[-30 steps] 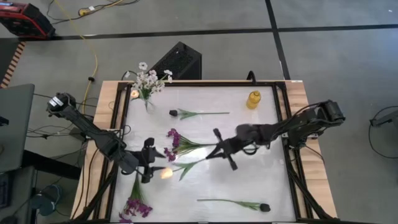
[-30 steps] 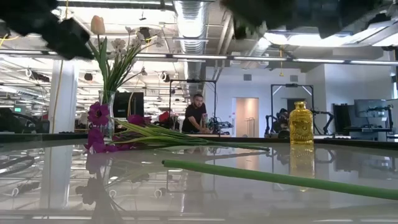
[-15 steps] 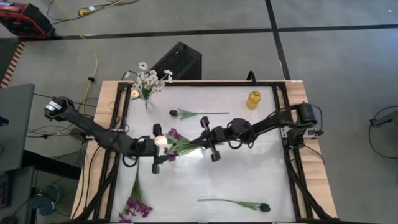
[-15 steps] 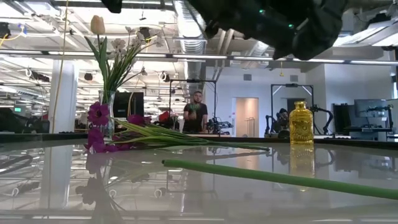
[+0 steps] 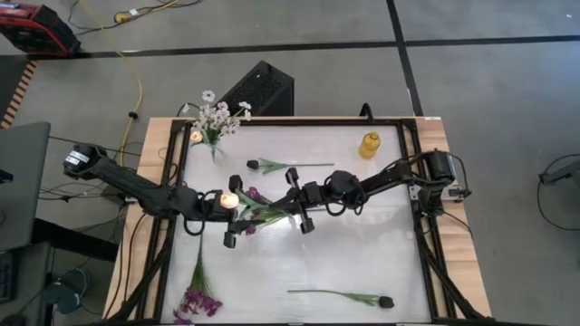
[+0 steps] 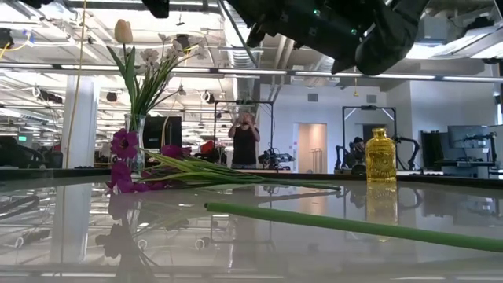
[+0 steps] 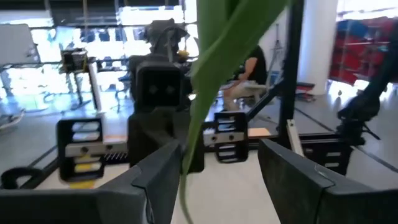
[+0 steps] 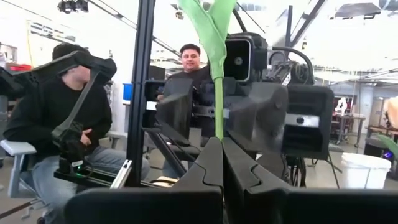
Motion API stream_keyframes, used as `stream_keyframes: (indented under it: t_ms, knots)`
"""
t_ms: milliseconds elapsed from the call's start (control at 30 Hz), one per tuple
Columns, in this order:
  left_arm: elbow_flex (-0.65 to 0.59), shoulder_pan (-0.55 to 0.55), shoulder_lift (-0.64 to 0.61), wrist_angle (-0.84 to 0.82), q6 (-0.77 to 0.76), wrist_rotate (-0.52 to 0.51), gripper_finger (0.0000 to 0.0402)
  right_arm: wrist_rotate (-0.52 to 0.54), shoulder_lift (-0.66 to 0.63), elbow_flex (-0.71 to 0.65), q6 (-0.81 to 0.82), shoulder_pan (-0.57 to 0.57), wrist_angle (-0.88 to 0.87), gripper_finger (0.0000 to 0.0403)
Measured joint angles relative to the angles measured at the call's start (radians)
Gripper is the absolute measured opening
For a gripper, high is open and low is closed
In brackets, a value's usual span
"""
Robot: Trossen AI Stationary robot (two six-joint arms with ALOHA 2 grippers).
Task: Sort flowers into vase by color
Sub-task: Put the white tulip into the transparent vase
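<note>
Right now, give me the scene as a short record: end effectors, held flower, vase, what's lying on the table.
right end effector: shut on the green stem of the peach tulip, held above the table
left end effector: open, the stem between its fingers
clear glass vase: white blossoms plus one peach bud
lying on white table: two dark-bud stems, purple sprigs
standing: yellow bottle

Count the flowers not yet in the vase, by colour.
Dark-bud stems: 2
Purple bunches: 2
Peach tulip: 1, held off the table by its stem in the right gripper
Total: 5
</note>
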Motion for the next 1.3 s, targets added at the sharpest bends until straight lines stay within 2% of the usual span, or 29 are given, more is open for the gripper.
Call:
stream_keyframes:
  t_ms: [200, 333, 567, 700, 1000, 1100, 1300]
  knots:
    - [0.0, 0.001, 0.0, 0.019, 0.018, -0.018, 0.0202, 0.0, 0.0, 0.0, 0.0, -0.002, -0.004, 0.0016]
    - [0.0, 0.002, 0.0, 0.018, 0.019, -0.008, 0.0178, 0.0, 0.0, 0.0, 0.0, -0.002, -0.008, 0.0016]
    - [0.0, 0.002, 0.0, 0.016, 0.031, -0.007, 0.008, -0.001, 0.0, 0.0, -0.001, -0.002, -0.008, 0.0019]
    - [0.0, 0.002, 0.0, 0.008, 0.035, -0.01, 0.0011, -0.001, -0.001, 0.0, 0.0, 0.001, -0.019, 0.0054]
    - [0.0, 0.001, -0.019, -0.005, 0.015, -0.035, 0.0001, 0.0, -0.01, 0.0, 0.0, 0.005, -0.056, 0.012]
    - [0.0, 0.002, -0.078, -0.042, 0.0, -0.064, 0.0, 0.006, -0.037, 0.0, 0.0, 0.004, -0.124, 0.0148]
    - [0.0, 0.001, -0.26, -0.221, -0.037, -0.144, 0.0, 0.006, -0.11, 0.0, -0.002, 0.005, -0.288, 0.0207]
